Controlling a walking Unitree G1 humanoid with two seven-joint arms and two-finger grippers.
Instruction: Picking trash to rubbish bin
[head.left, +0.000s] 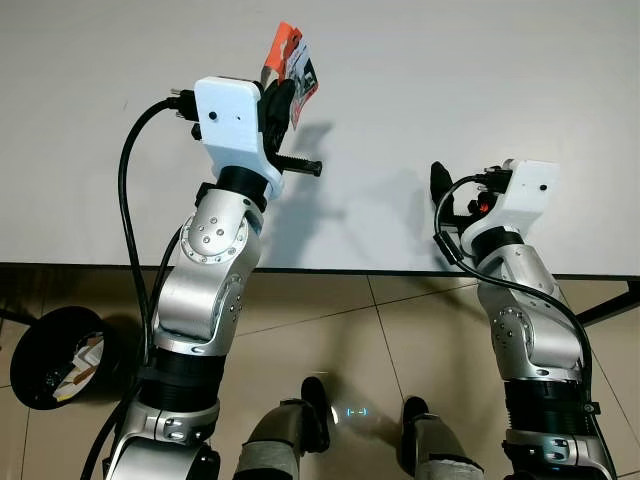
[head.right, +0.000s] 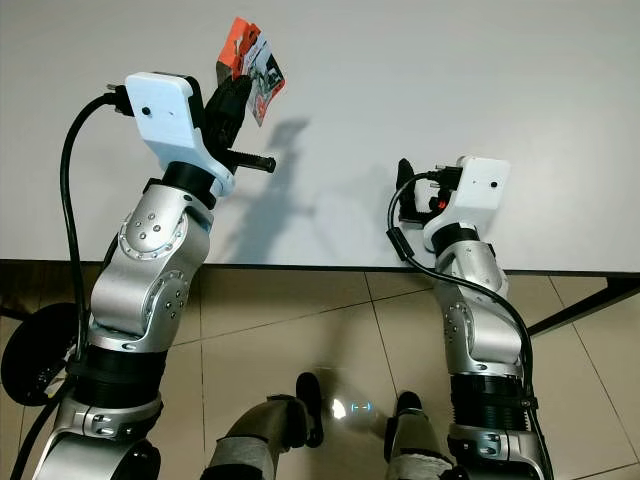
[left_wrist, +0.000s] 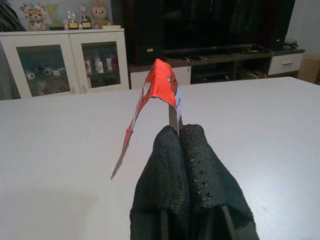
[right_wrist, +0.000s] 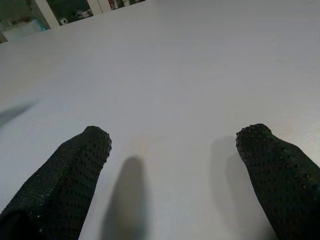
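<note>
Above the white desk (head.left: 420, 90), at about 11 o'clock in the head views, the left tool (head.left: 283, 88) is pinched together on an orange wrapper (head.left: 292, 62), lifted clear of the surface. The left wrist view shows both fingers (left_wrist: 187, 165) pressed tight with only the wrapper's lower edge between them; the rest stands up and flaps free past the tips. Thin grip, thin material.

The right tool (right_wrist: 172, 165) sits low over the desk near its front edge, about 3 o'clock, fingers spread wide apart, nothing between them.

The rubbish bin (head.left: 58, 355) is on the tiled floor (head.left: 400, 330) at about 8 o'clock, below and behind the left arm, already holding some paper scraps.

Risks from here, as a guess:
- The wrapper slips out on the swing down to the bin, since it is caught by an edge only; a fast move or air drag could pull it loose and drop it on the floor.
- The bin sits well below the desk and well out to the left of the robot's left leg; the arm has to come back across the desk edge, so elbow or cable (head.left: 130, 200) could catch.
- Release off-centre and the light wrapper may flutter past the bin rim.
- The bin mouth is partly hidden behind the left arm, so aiming is hard.
</note>
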